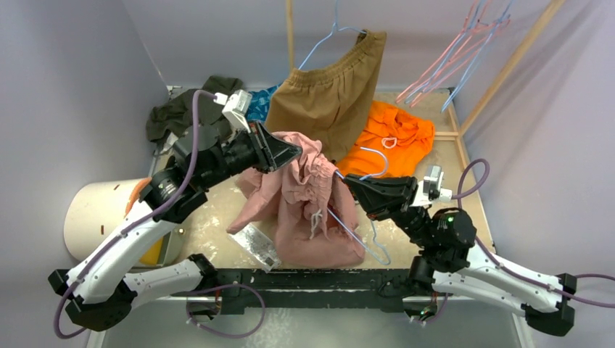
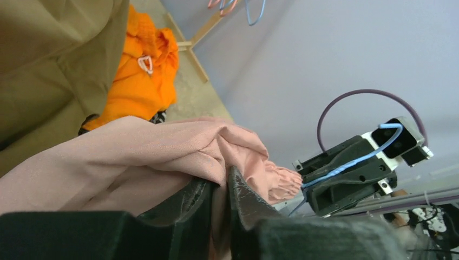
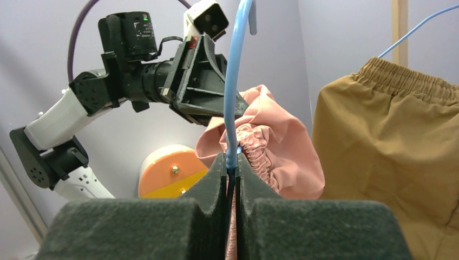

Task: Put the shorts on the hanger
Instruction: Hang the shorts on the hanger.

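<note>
Right gripper point(image 3: 231, 160) pinched the hanger point(image 3: 234, 97) wire, its long side slanting nearward; shorts point(image 2: 135, 146) hung against its left, fabric nipped by the left gripper point(image 2: 221, 182).

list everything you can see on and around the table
pink shorts: 1, dusty pink, centre, one end lifted
light-blue hanger: 1, light blue, right of the pink shorts
tan shorts: 1, tan-brown, hung at back centre
orange garment: 1, orange, back right
dark green garment: 1, dark green, back left
blue cloth: 1, blue, back, beside tan shorts
wire hangers: several, pink and blue, back right
wooden rack: 1, pale wood, back right
tub: 1, white with orange top, left edge
plastic packet: 1, clear, near edge
left tool: 1, black, shut on pink shorts
right tool: 1, black, shut on light-blue hanger
</note>
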